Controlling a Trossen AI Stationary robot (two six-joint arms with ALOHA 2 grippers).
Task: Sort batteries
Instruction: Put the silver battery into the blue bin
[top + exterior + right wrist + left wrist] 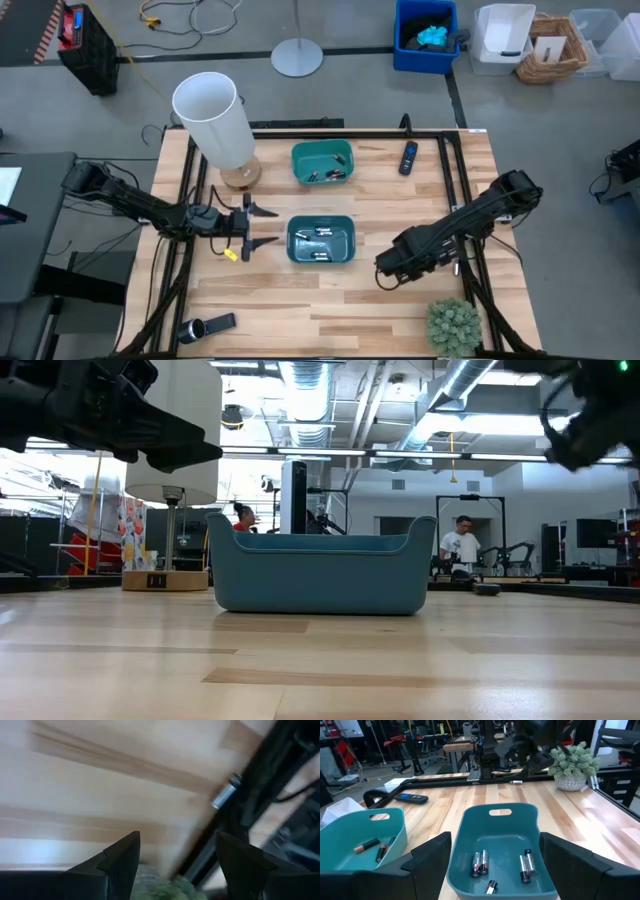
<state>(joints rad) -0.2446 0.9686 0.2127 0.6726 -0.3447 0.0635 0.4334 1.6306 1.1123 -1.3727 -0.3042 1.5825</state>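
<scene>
Two teal bins stand mid-table. The near bin point(321, 240) point(500, 847) holds several batteries point(480, 863) lying on its floor. The far bin point(322, 162) point(362, 837) holds a few more batteries point(367, 845). One silvery battery point(223, 795) point(516, 782) lies on the wood beside the black frame rail on the table's right. My left gripper point(260, 227) point(495, 842) is open, level, just left of the near bin. My right gripper point(388, 268) point(177, 855) is open, hovering right of the near bin, above the table.
A white-shaded lamp point(215, 120) stands at the far left. A black remote point(408, 158) lies near the far edge and a flashlight-like cylinder point(205, 327) at the near left. A potted plant point(453, 325) sits at the near right. Black frame rails point(470, 200) line the table's sides.
</scene>
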